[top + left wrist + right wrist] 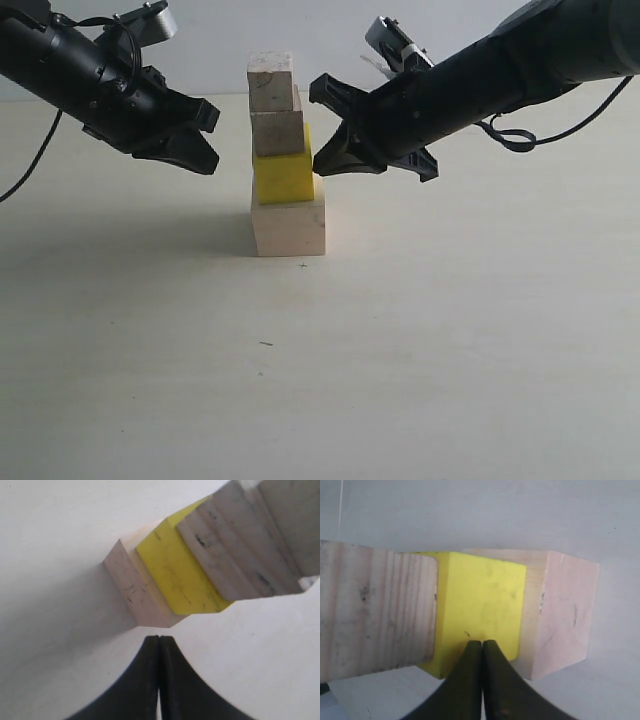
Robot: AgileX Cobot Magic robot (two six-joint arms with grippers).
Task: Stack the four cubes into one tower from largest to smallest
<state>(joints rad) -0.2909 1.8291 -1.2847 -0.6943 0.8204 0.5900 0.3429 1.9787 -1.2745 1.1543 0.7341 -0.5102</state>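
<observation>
The tower (283,160) stands midway between the tabletop's left and right edges, nearer the far edge. It has four cubes: pale wood cube (289,228), yellow cube (283,177), layered-grain cube (278,133), smallest cube (271,82) on top. Two arms slant down, one from each side. The left gripper (159,639), fingers pressed together, hangs apart from the tower; the right gripper (482,642), also closed, is just beside the yellow cube

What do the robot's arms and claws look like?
The left arm and right arm are black round tubes, each trailing a thin black cable and carrying a silver-grey box near the wrist. The left gripper and right gripper are black too, with curved fingers narrowing to a point.
</observation>
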